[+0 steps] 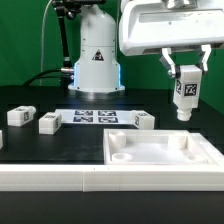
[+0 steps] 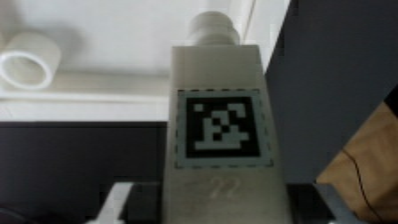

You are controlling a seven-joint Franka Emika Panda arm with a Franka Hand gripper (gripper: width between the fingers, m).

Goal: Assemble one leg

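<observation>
Item: the leg (image 1: 186,100), upright. We are holding it in the gripper (image 1: 186,78), jaws clamping its sides, above the panel (image 1: 160,152), near its far corner. Hazard: it is hanging offset from the socket (image 2: 31,58); lowering now risks jamming.

Legs (image 1: 187,96) (image 1: 18,117) (image 1: 48,122) (image 1: 142,121): four, probably; table ones small. Panel (image 1: 165,150): one. Marker board (image 1: 95,117): one. Arm (image 1: 95,60): one.

Looks smooth white plastic on leg (image 1: 186,103), w/ matt b&w tag (image 2: 221,122). Same on tray panel (image 1: 165,158). Matt black on table (image 1: 40,145).
</observation>
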